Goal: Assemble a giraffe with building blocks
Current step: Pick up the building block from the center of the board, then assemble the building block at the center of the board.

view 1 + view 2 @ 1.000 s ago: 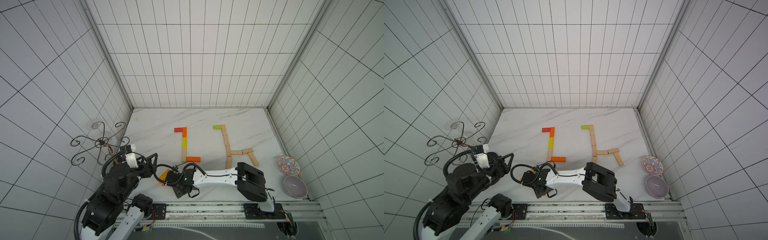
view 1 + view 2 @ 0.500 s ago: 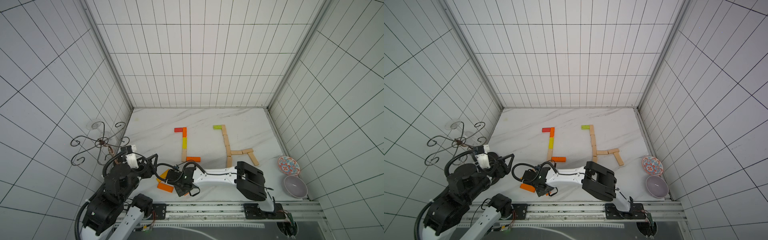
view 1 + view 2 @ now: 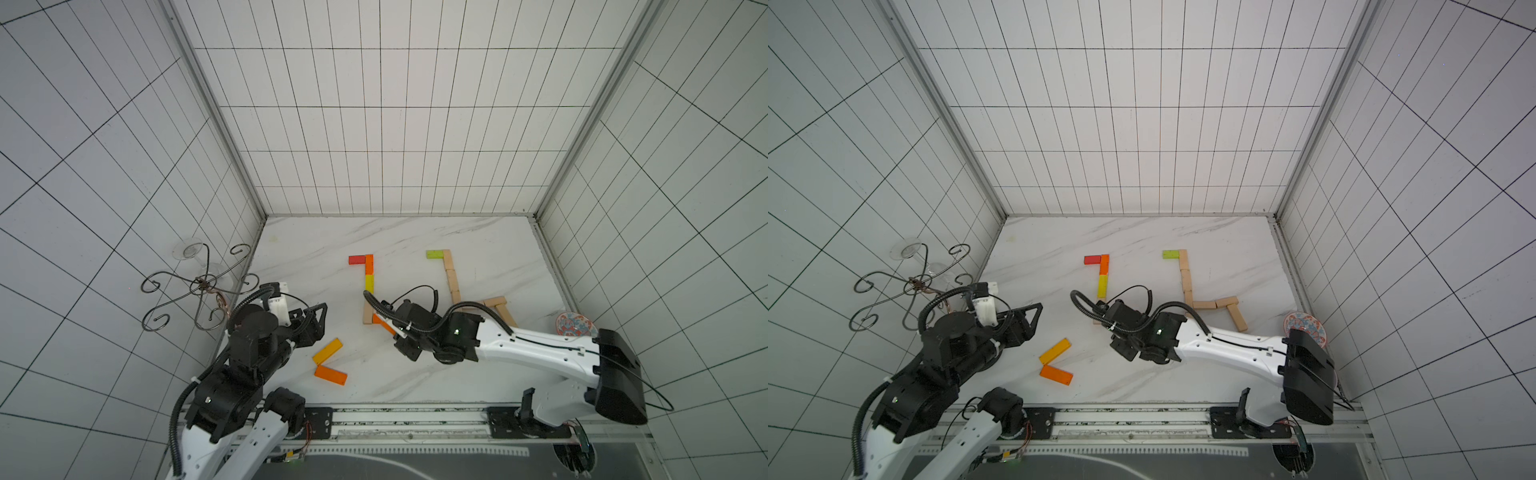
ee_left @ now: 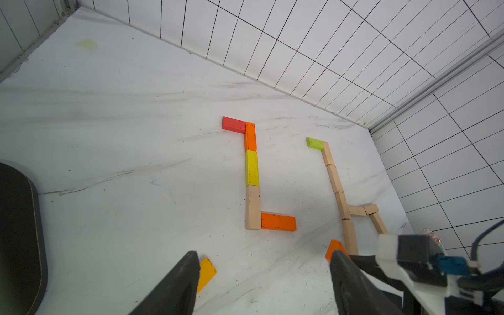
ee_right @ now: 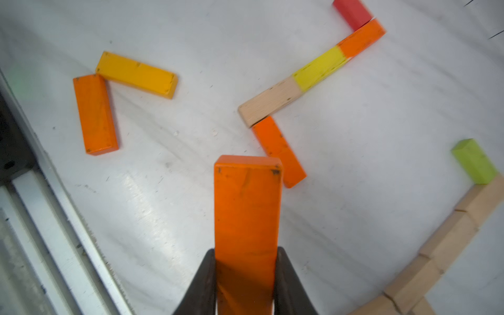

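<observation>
You've got the orange block (image 5: 246,207) pinched at its near end in the right gripper (image 5: 245,252), jaws pressed onto both long sides, most of its length sticking out past the fingertips (image 5: 206,266). Watch that overhang: gripped so far back, the free end can swing or dip, and I'd say it could clip the orange body block (image 5: 278,151) lying just under its tip and shove it off the wooden neck block (image 5: 268,105) it touches. Come down skewed and the new piece won't sit square against the body. In a top view the coloured giraffe (image 3: 369,282) sits at frame centre, the right arm covering its lower end, the all-wood model (image 3: 453,282) to the right of it. Two spares, the amber block (image 3: 327,351) and the second orange block (image 3: 331,375), lie lower left of centre, meeting at a corner. Your left gripper (image 4: 263,261) hovers at left with jaws spread wide, holding nothing
</observation>
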`<state>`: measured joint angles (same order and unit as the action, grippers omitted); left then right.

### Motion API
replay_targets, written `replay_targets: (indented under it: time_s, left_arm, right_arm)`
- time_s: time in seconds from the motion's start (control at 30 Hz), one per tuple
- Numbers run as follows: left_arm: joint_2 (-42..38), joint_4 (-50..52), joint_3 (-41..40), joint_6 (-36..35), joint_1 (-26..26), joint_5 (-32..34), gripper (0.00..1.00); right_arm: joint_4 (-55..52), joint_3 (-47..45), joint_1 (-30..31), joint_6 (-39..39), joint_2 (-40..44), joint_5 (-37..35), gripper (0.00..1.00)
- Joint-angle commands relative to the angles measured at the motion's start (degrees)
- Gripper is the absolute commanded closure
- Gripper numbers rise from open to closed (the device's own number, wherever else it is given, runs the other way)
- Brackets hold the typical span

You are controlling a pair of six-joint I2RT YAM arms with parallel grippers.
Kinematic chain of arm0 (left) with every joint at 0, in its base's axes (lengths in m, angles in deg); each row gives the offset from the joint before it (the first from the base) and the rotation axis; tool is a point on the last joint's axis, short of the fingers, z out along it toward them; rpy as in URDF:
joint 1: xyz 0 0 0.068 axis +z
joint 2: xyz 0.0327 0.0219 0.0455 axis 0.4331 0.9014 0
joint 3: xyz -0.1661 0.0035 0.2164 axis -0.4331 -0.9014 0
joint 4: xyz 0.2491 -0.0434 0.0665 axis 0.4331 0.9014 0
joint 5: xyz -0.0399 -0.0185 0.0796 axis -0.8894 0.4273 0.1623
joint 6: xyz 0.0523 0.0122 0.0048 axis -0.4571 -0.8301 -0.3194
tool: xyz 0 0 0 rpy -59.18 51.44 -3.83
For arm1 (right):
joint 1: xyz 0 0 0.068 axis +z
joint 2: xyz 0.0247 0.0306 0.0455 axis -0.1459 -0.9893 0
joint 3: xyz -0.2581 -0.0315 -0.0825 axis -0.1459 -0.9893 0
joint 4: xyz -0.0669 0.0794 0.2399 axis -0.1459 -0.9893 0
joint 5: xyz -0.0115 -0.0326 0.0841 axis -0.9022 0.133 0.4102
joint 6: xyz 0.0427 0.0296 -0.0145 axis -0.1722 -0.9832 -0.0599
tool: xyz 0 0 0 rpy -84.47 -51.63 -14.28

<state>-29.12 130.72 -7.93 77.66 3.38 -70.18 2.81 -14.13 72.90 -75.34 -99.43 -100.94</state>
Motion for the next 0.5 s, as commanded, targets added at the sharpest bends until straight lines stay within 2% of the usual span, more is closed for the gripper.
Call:
replay_targets:
  time_s: [0.0,0.2,0.37,0.47]
  left_arm:
    - [2.18,-4.70,0.30,-0.62,0.22,-3.03,0.25]
    - [5.41,-10.94,-1.77,-0.56,0.22,-8.42,0.25]
    - [8.64,-15.58,-3.78,0.01,0.22,-12.53,0.26]
    - [10.00,-18.51,-5.42,0.65,0.22,-14.27,0.26]
  right_arm:
    - [9.77,-2.25,-6.06,13.46,1.60,0.31,0.93]
    - [11.52,-0.17,-11.30,19.26,1.29,4.85,0.94]
    - [11.61,-0.45,-14.49,21.29,2.89,10.77,0.97]
    - [9.84,0.12,-16.84,22.65,2.60,11.59,0.97]
